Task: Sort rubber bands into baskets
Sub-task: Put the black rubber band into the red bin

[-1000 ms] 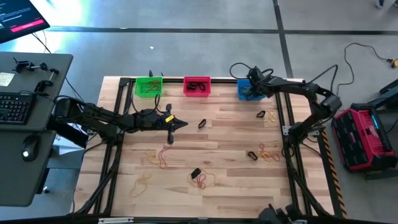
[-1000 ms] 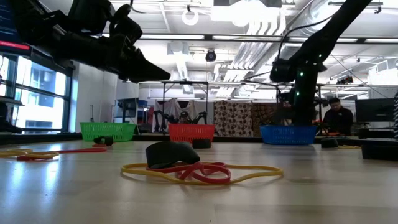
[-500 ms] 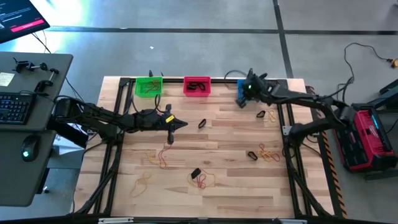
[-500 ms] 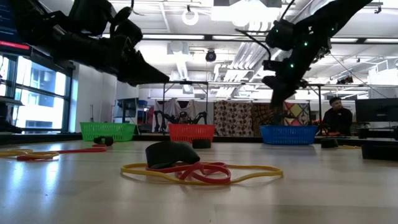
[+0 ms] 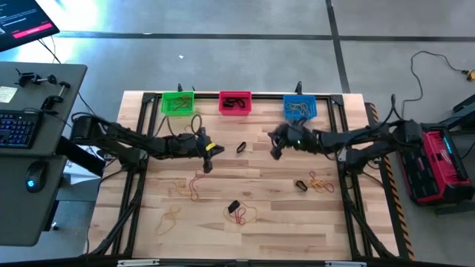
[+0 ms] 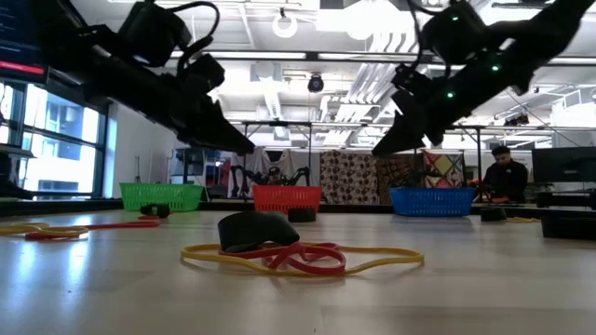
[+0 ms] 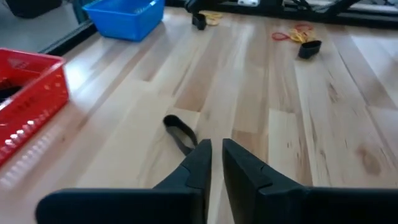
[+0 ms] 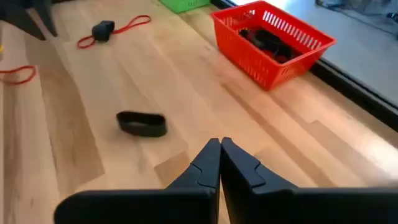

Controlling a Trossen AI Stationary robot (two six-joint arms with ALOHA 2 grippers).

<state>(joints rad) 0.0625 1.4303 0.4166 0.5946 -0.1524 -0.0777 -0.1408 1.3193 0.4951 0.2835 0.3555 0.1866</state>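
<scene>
A black rubber band [image 5: 241, 147] lies flat on the wood between my two grippers; it also shows in the left wrist view [image 7: 180, 134] and the right wrist view [image 8: 142, 123]. My left gripper [image 5: 210, 148] hovers just left of it, its fingers a narrow gap apart [image 7: 216, 147] and holding nothing. My right gripper [image 5: 274, 144] hangs right of the band, shut and holding nothing [image 8: 219, 143]. The green basket [image 5: 177, 103], red basket [image 5: 235, 102] and blue basket [image 5: 300, 108] stand along the far edge. Black bands lie in the red basket [image 8: 308, 46] and tan ones in the blue.
More rubber bands lie in small tangles: tan and red ones with a black one at the right [image 5: 315, 182], red and tan at the left [image 5: 194, 185], a black, red and yellow knot near the front [image 5: 239, 211], and a tan loop [image 5: 169, 216]. A dark frame [image 5: 141, 148] runs round the table.
My right gripper has swung from above the blue basket toward the table's near left and up, and now hangs over the middle beside the black band. My left gripper has dipped a little lower over the same spot. No band has moved.
</scene>
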